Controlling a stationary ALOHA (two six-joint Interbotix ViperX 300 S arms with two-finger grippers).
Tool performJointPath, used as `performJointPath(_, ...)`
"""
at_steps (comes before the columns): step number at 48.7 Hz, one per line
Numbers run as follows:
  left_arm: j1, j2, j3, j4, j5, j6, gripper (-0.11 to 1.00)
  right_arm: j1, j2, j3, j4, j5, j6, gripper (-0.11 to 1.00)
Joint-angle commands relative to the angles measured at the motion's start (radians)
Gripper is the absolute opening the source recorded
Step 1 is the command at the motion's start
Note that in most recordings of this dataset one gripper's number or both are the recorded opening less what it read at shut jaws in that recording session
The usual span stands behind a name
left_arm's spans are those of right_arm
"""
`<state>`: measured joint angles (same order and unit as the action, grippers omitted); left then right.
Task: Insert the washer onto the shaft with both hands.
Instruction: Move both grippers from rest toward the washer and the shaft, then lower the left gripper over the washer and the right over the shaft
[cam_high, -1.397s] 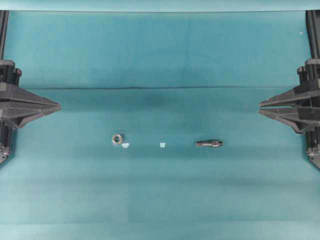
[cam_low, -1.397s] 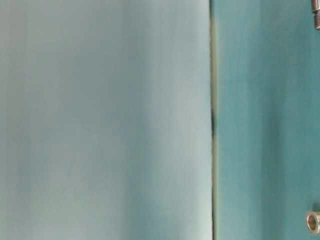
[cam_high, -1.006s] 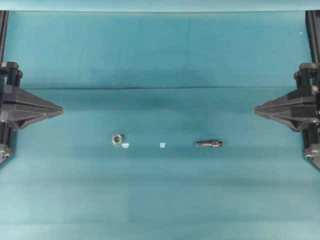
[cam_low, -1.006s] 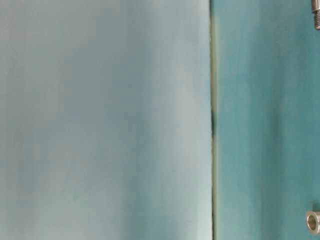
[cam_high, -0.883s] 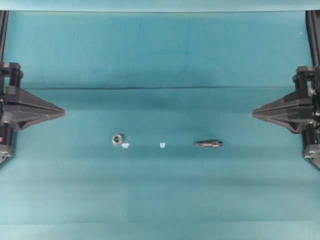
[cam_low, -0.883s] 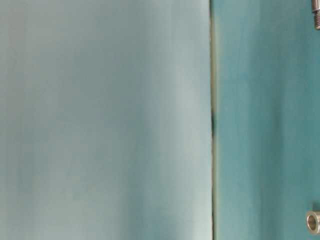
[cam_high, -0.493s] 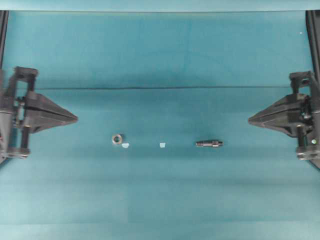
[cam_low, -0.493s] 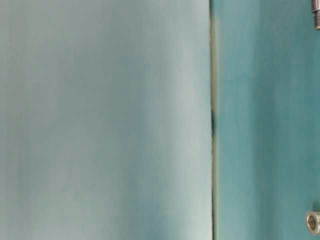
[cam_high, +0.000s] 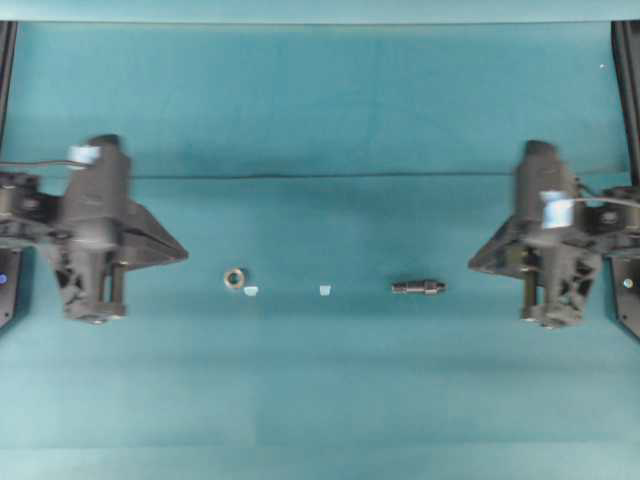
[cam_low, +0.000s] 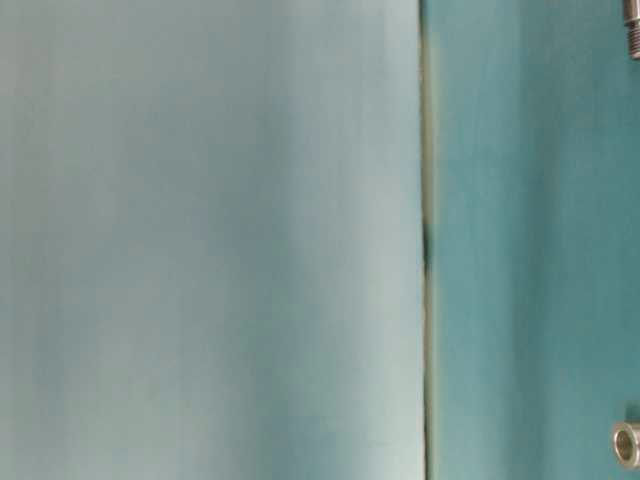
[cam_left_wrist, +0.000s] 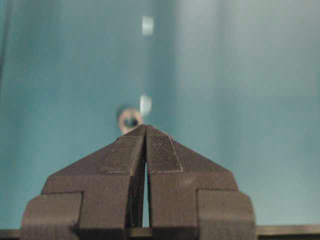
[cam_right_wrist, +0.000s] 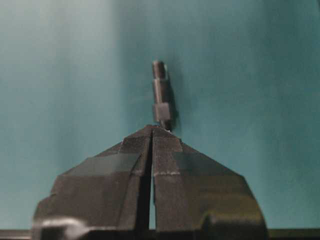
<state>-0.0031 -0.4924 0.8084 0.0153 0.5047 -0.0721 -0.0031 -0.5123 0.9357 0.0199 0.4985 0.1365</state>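
Note:
The washer (cam_high: 234, 278) is a small silvery ring lying flat on the teal cloth, left of centre; it also shows blurred in the left wrist view (cam_left_wrist: 130, 120) and at the table-level view's lower right edge (cam_low: 626, 443). The shaft (cam_high: 418, 287) lies on its side right of centre, a dark stepped rod, seen lengthwise beyond the jaws in the right wrist view (cam_right_wrist: 160, 95). My left gripper (cam_high: 186, 256) is shut and empty, its tip a short way left of the washer. My right gripper (cam_high: 471, 266) is shut and empty, its tip a short way right of the shaft.
Two small pale blue-white scraps lie between the parts, one (cam_high: 251, 291) just right of the washer, the other (cam_high: 325, 290) near the middle. A dark crease (cam_high: 320, 176) runs across the cloth behind the grippers. Black frame posts (cam_high: 626, 60) stand at the far corners.
Both arms have swung inward from the side edges toward the centre, the left tip nearing the washer, the right tip nearing the shaft. Jaws stayed shut. Washer and shaft have not moved.

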Motion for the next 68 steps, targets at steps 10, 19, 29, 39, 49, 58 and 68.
performJointPath(10,0.028,0.120,-0.089,0.011,0.123,0.011,0.02,-0.002,0.144,-0.127,-0.034,0.098,-0.006,-0.10)
performJointPath(19,0.029,0.204,-0.104,0.011,0.127,0.014,0.02,-0.002,0.202,-0.161,-0.044,0.104,-0.006,-0.10)
performJointPath(29,0.029,0.247,-0.124,0.008,0.123,0.028,0.02,-0.002,0.219,-0.173,-0.044,0.104,-0.008,-0.09)
performJointPath(39,0.028,0.255,-0.133,0.011,0.123,0.075,0.02,0.000,0.221,-0.163,-0.044,0.104,-0.015,-0.08)
performJointPath(49,0.032,0.265,-0.133,0.008,0.121,0.078,0.02,-0.002,0.242,-0.164,-0.046,0.101,-0.018,0.00)
performJointPath(58,0.032,0.273,-0.132,0.011,0.103,0.078,0.08,-0.002,0.287,-0.169,-0.046,0.098,-0.051,0.33)
performJointPath(68,0.032,0.304,-0.127,0.011,0.101,0.083,0.66,-0.005,0.348,-0.179,-0.094,0.103,-0.072,0.90)
